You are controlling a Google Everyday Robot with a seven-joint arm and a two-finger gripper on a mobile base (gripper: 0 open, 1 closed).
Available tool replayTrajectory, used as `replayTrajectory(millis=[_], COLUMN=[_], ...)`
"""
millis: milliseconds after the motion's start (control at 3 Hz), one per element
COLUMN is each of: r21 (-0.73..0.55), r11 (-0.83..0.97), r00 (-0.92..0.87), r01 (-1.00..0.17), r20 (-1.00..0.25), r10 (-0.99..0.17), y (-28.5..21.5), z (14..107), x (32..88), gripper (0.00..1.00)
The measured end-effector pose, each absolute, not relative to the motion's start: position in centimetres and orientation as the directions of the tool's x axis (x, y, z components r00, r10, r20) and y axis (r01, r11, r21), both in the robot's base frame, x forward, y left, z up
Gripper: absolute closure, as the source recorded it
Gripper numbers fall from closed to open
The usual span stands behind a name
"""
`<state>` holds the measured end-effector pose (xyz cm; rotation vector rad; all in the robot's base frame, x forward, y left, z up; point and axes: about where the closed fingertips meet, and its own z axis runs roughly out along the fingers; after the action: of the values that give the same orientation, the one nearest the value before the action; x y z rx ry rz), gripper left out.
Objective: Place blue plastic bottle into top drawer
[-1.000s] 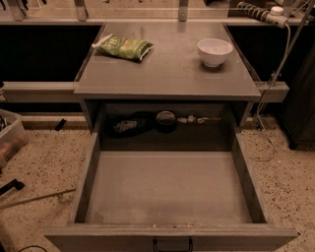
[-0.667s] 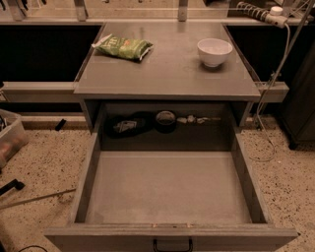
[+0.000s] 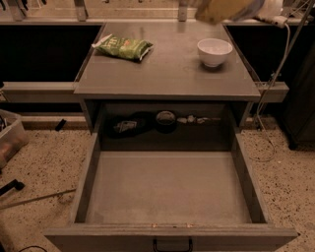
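Grey metal drawer [image 3: 167, 187], nearest the camera and well below the gripper, stands pulled fully out, with its handle [image 3: 172, 244] at the bottom edge. Its floor is bare and no bottle lies in it, so the placing is not yet done. Behind the drawer, under the counter [image 3: 172, 69], a dark recess [image 3: 162, 123] holds a few small items too dim to name; none reads as the bottle. On the counter a green bag [image 3: 123, 47] lies well to the left of the gripper, and a white bowl [image 3: 214, 51] sits just below it. No bottle stands on the counter. Farthest off, a tan and pale shape cut by the top edge is taken to be the gripper [image 3: 226, 10], above the counter's far right part. It is closed, but whether it holds anything cannot be told. The bottle is not identified anywhere in view; it may be within that shape, but this is a judgement only. Assessment: the drawer is ready to receive. If the bottle is in hand, what remains is to bring it forward and down over the drawer floor and release it. If not, the pick-up is outstanding as well.
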<state>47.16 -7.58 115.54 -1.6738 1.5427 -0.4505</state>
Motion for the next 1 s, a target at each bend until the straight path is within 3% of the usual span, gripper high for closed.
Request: replayTrajectory(millis=[333,1000], r21=[-0.681,-0.652], r11=[-0.006,-0.080], r00=[0.260,0.336], r01=[-0.732,-0.754], r20=[-0.271,-0.277], r10=[-0.927,-0.900], y=[-6.0,-3.8], z=[107.6,104.2], x=[48.8,47.9], gripper=[1.00,1.00])
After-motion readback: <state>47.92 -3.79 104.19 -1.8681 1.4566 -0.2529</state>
